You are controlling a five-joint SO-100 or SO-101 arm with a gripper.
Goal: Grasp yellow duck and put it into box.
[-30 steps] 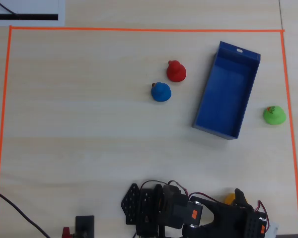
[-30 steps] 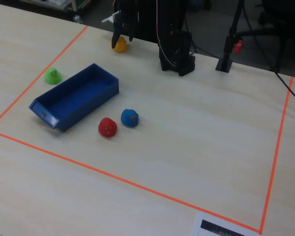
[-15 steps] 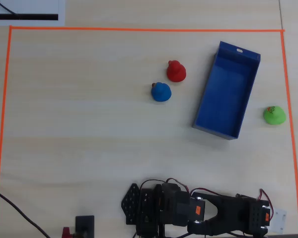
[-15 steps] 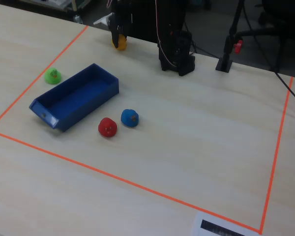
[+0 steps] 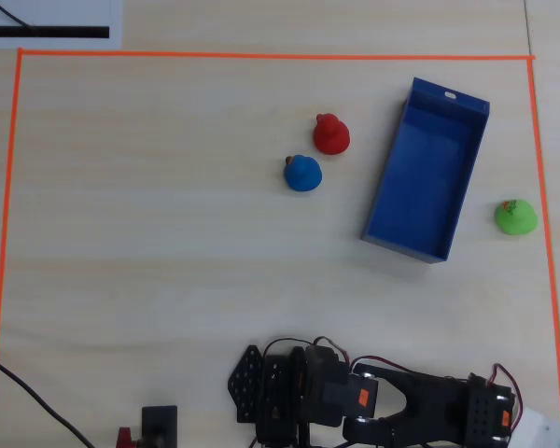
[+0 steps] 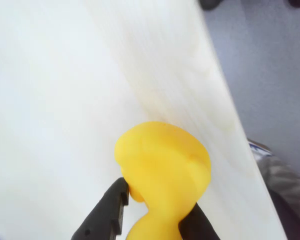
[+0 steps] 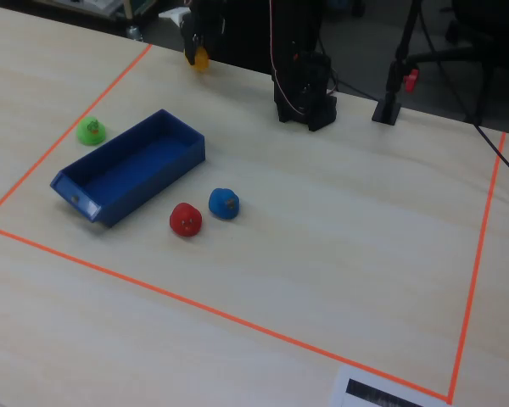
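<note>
From the overhead view, the worktop (image 5: 168,261) had a red duck (image 5: 331,134) and a blue duck (image 5: 302,173) sitting close together just left of the box (image 5: 427,170), and a green duck (image 5: 516,217) off its right side, close to the orange tape line (image 5: 541,187). The arm (image 5: 373,401) was stretched out to the right along the bottom edge, and the yellow duck couldn't be seen from up there.

The wrist view had the yellow duck (image 6: 165,170) in its lower middle: smooth, rounded, plain bright yellow. The tool (image 6: 157,212) was pinching it, with dark fingers (image 6: 107,212) pressed on either side of its lower part. The pale worktop was blurred behind it, with its edge running diagonally on the right.

In the fixed view the yellow duck (image 7: 201,58) was held just over the worktop at the far edge, right of the tape, well apart from the box (image 7: 131,165). The box was empty, and the stretch of worktop between them was bare.
</note>
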